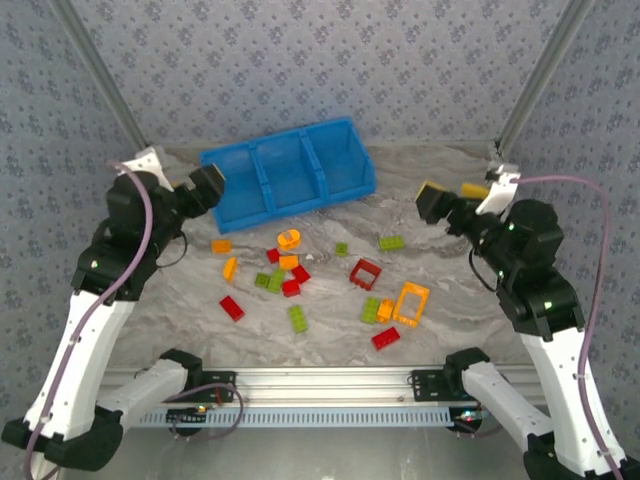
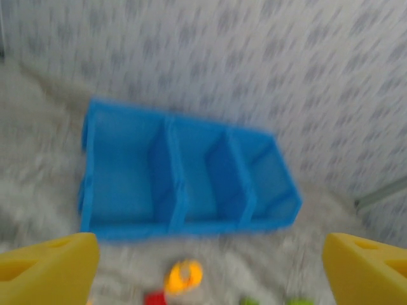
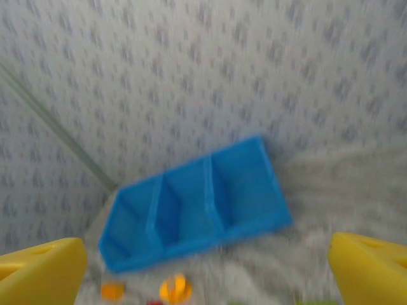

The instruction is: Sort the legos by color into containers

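The legos lie loose on the grey marbled table [image 1: 150, 330], a scatter of small red, lime green and orange pieces between the two arms and just this side of the tray [image 1: 290, 198]. Most bunch up left of centre, where red, green and orange blocks touch or nearly touch. An orange ring-like piece [image 1: 289, 239] sits near the tray. Off to the right lie a red open frame [image 1: 366, 272] and an orange open frame [image 1: 411, 303], with a green block [image 1: 370, 310] beside the latter. A red brick [image 1: 232, 308] lies apart on the left and another [image 1: 386, 338] nearest the front rail [image 1: 320, 380]. The tray is bright blue, split by dividers into three compartments with bare floors, and sits askew at the far side close to the patterned back wall [image 1: 300, 60]. The left gripper [image 1: 208, 186] hangs by the tray's left end, its yellow fingers spread wide and holding nothing. The right gripper [image 1: 448, 197] hovers well to the tray's right, likewise spread wide with nothing in it. Bare table lies right of the tray, along both sides of the scatter, and in a strip before the rail. Both wrist views are blurred.
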